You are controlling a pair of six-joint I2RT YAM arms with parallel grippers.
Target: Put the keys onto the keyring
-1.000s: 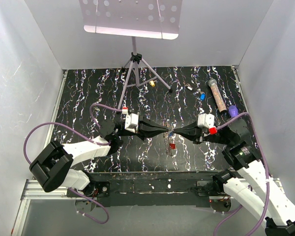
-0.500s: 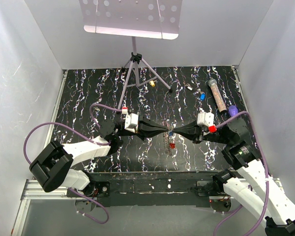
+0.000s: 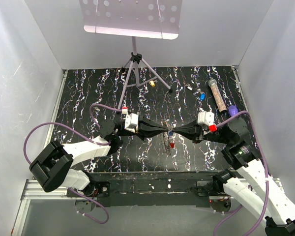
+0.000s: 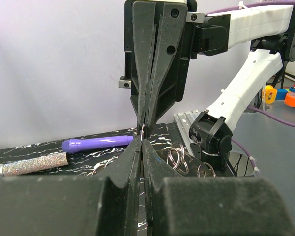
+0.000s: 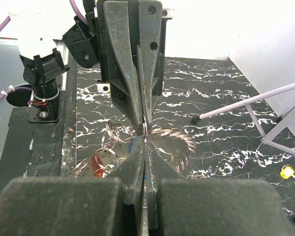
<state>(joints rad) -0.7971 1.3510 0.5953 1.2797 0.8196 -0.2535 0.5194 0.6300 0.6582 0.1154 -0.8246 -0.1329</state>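
Keyring (image 3: 165,141) sits just beneath left claw (image 3: 165,131) and right claw (image 3: 174,132), both clenched, tips touching.

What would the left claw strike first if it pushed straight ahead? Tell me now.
The right claw, which meets the left claw tip to tip. A small metal ring sits at the meeting point, and they seem to be touching.

The right claw (image 5: 144,141) partly hides the keyring (image 5: 176,139).

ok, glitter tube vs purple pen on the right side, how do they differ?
The glitter tube is speckled with a grey cap; the purple pen is plain and glossy. From above the tube shows whole, the pen only as a purple end. Both lie flat, untouched.
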